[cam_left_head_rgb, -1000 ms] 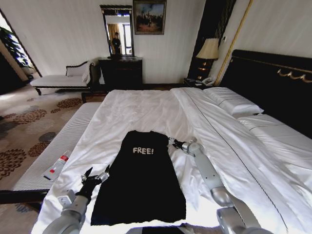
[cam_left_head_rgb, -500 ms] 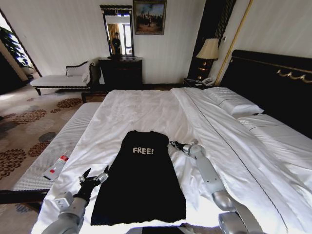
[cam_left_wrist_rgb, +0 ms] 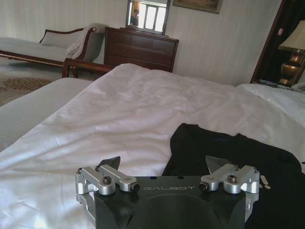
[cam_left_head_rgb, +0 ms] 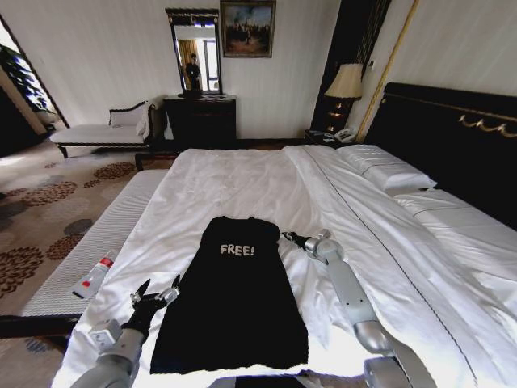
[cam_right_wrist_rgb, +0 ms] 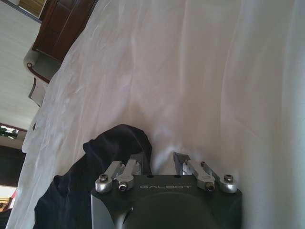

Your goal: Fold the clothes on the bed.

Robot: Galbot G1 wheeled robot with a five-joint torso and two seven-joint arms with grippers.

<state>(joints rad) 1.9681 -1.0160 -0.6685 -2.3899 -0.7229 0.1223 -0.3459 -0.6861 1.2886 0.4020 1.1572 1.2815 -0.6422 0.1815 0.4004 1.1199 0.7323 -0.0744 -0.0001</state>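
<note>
Black T-shirt [cam_left_head_rgb: 230, 295] lies flat on the white sheet of the bed [cam_left_head_rgb: 242, 182], near the foot end, lengthwise, collar pointing toward the far side of the room. White "FREE!" lettering faces up on the chest. Sleeves appear tucked in; the shirt reads as a long, narrow strip with a ragged lower hem.

Left pincer [cam_left_head_rgb: 156, 294]: just beside the shirt's left edge, about mid-length, low over the sheet. Fingers spread wide, nothing between them. In the left wrist view the left pincer [cam_left_wrist_rgb: 166, 164] has one finger over white sheet and the other over black cloth [cam_left_wrist_rgb: 228, 152].

Right pincer [cam_left_head_rgb: 289, 238]: at the shirt's upper right corner, near the shoulder. In the right wrist view the right pincer [cam_right_wrist_rgb: 159, 164] is open, holding nothing; one finger rests against a bunched fold of the T-shirt [cam_right_wrist_rgb: 105, 157], the other is over bare sheet.
</note>
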